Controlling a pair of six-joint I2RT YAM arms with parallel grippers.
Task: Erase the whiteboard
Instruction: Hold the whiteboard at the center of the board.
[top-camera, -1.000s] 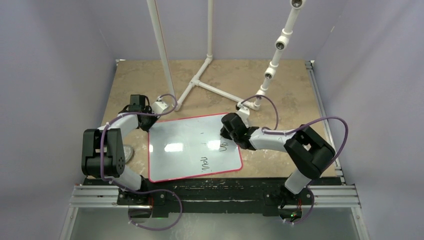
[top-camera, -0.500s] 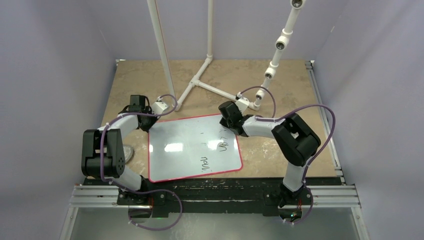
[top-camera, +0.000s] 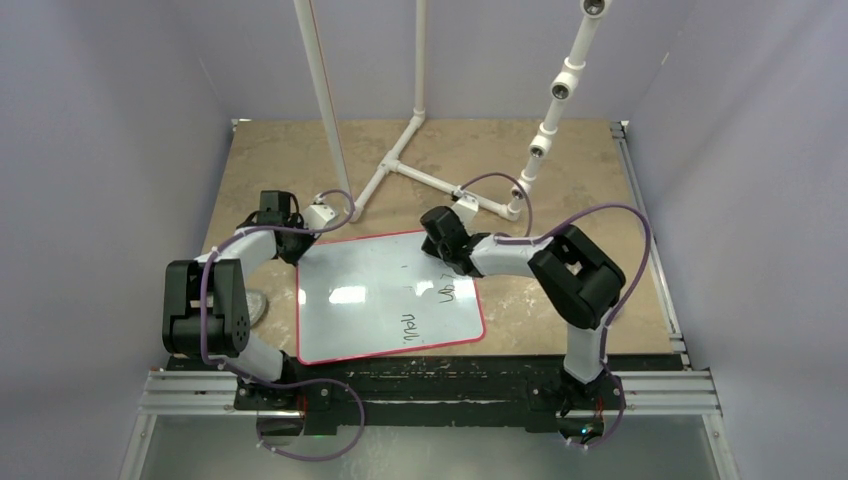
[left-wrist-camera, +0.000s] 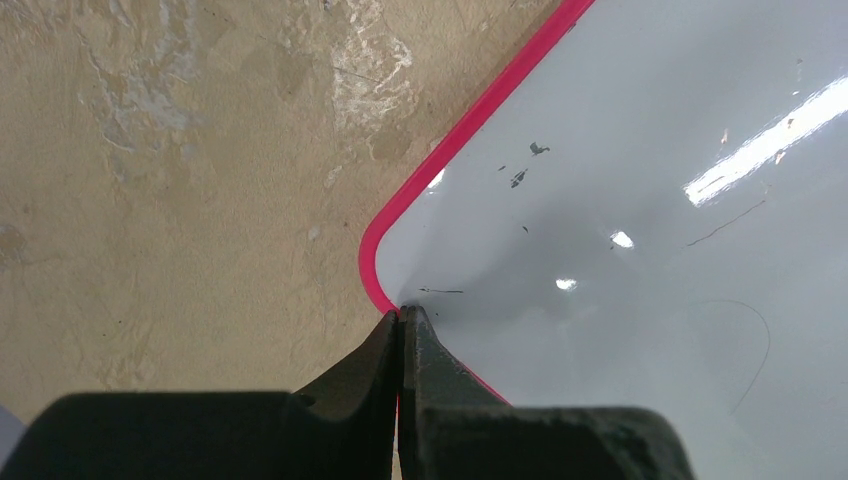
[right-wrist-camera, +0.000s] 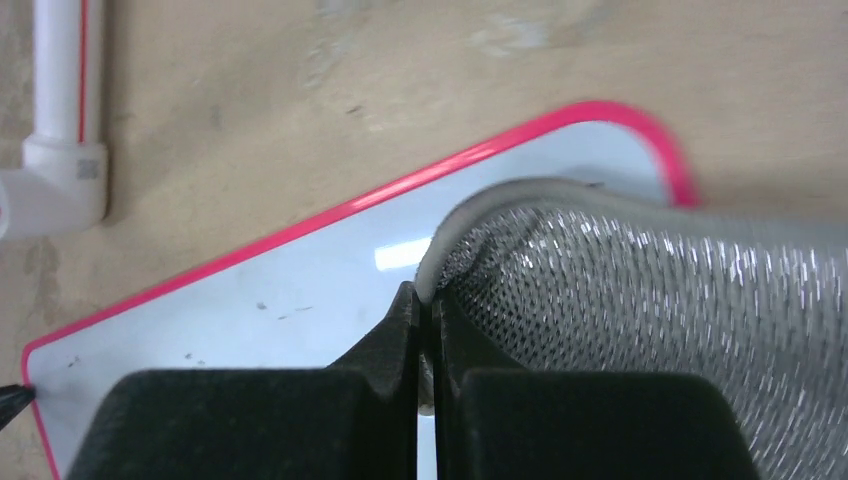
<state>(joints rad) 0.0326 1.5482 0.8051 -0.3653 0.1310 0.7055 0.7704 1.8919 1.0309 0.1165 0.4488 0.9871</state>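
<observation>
The whiteboard (top-camera: 365, 300) lies flat on the table, glossy white with a thin red border. Black handwriting (top-camera: 446, 292) shows on its right half, with more (top-camera: 408, 327) nearer the front edge. My left gripper (top-camera: 298, 250) is shut, its tips (left-wrist-camera: 401, 312) set down on the board's (left-wrist-camera: 650, 250) far left corner, right at the red rim. My right gripper (top-camera: 437, 247) is shut on the edge of a silver-grey mesh pad (right-wrist-camera: 650, 300). The pad lies on the board (right-wrist-camera: 250, 310) near its far right corner, just beyond the writing.
A white pipe frame (top-camera: 400, 165) stands on the tan table behind the board, one elbow of it (right-wrist-camera: 55, 170) close to the board's far edge. A small grey round object (top-camera: 256, 304) lies by the left arm. Metal rails (top-camera: 430, 390) run along the near edge.
My right gripper with the pad has slid leftward and a little farther back along the board's far edge. The left gripper has stayed on its corner.
</observation>
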